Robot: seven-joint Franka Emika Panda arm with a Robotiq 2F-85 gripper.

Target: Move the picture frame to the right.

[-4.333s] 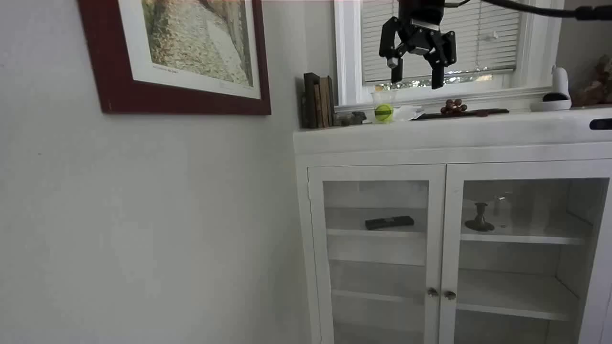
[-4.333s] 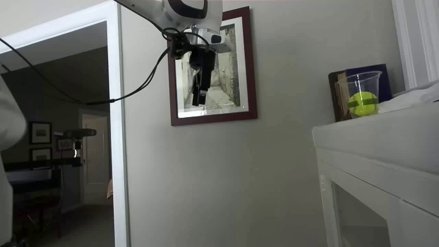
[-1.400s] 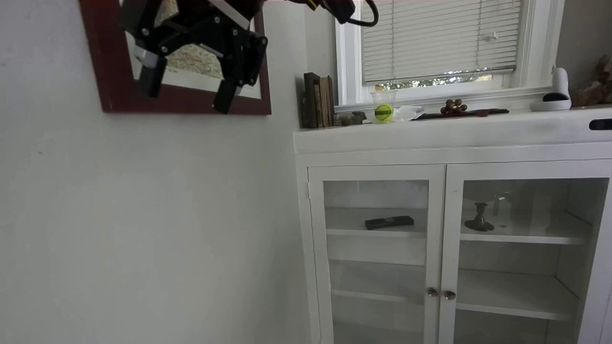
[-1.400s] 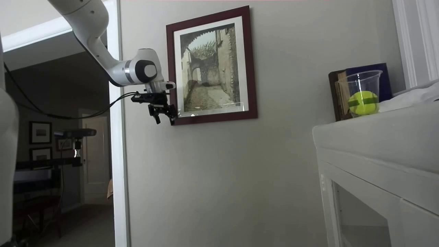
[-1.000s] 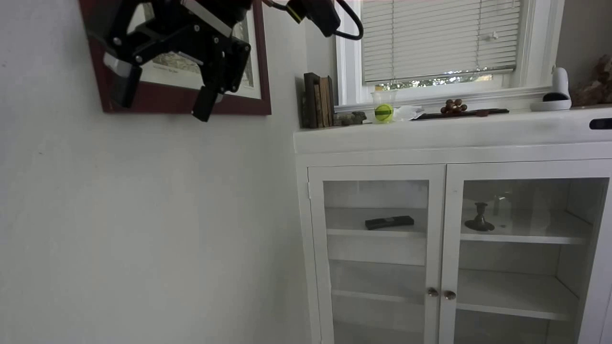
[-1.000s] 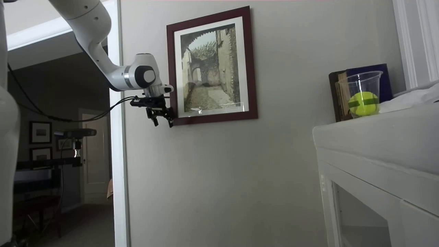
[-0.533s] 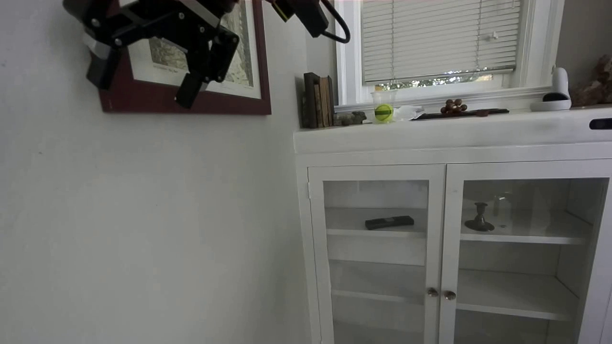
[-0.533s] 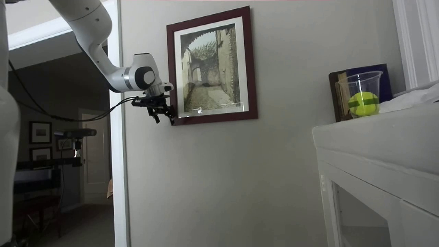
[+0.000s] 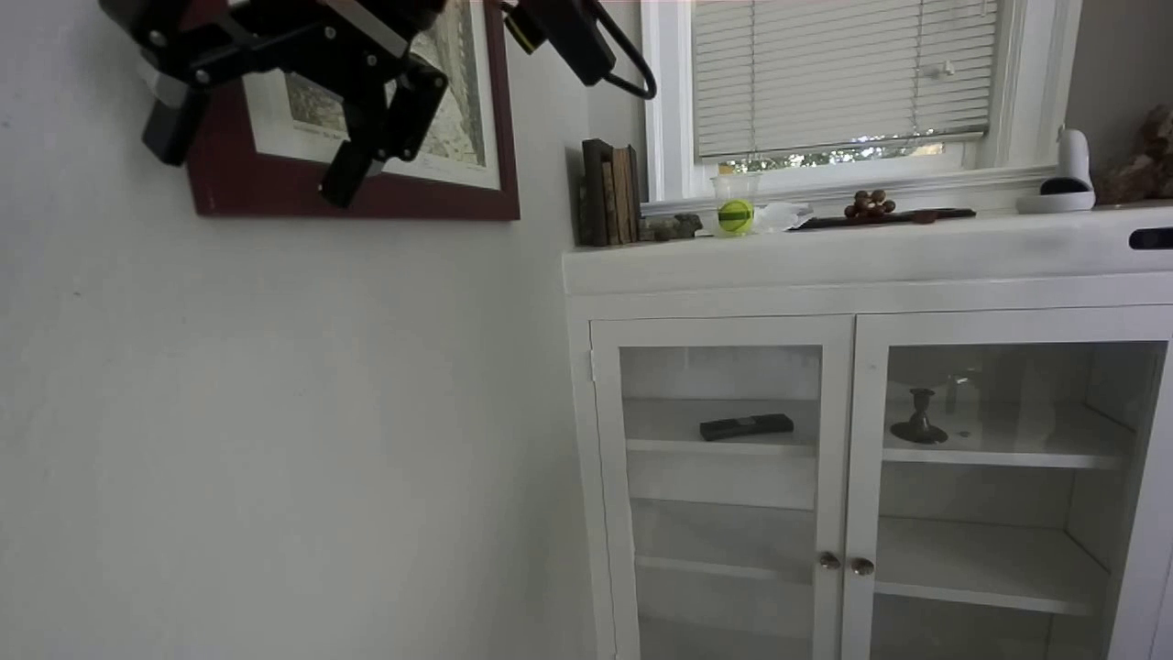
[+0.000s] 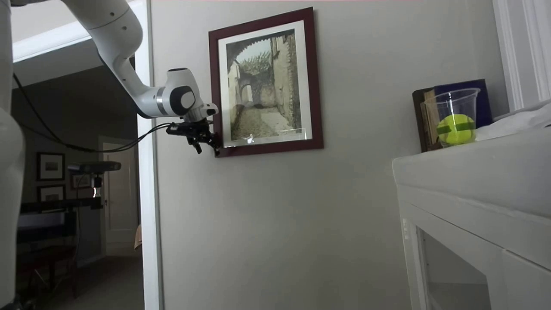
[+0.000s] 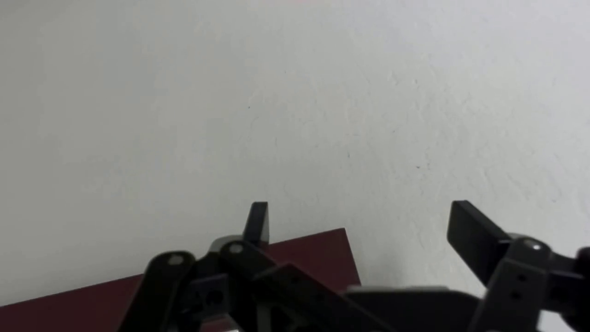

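Observation:
The picture frame hangs on the grey wall, its dark reddish-brown wood around a white mat and an alley artwork; it shows whole in an exterior view [image 10: 267,86]. In an exterior view its lower part [image 9: 458,197] is partly hidden behind my gripper [image 9: 252,170]. My gripper [image 10: 207,151] is open and empty at the frame's lower left corner. In the wrist view a corner of the frame [image 11: 318,253] lies between the spread fingers of my gripper [image 11: 359,205], nearer the left finger. I cannot tell whether a finger touches the frame.
A white cabinet [image 9: 724,298] with glass doors stands right of the frame. On it are books [image 9: 609,194], a clear cup with a yellow-green ball [image 9: 735,213] and a white device [image 9: 1068,174]. A white door casing [image 10: 148,193] stands left of the frame. A camera on a stand [image 10: 94,167] shows there.
My gripper has moved from in front of the window, as one view showed it, to the frame's lower left corner, and lately shifted slightly. It stays open. The frame has not visibly moved.

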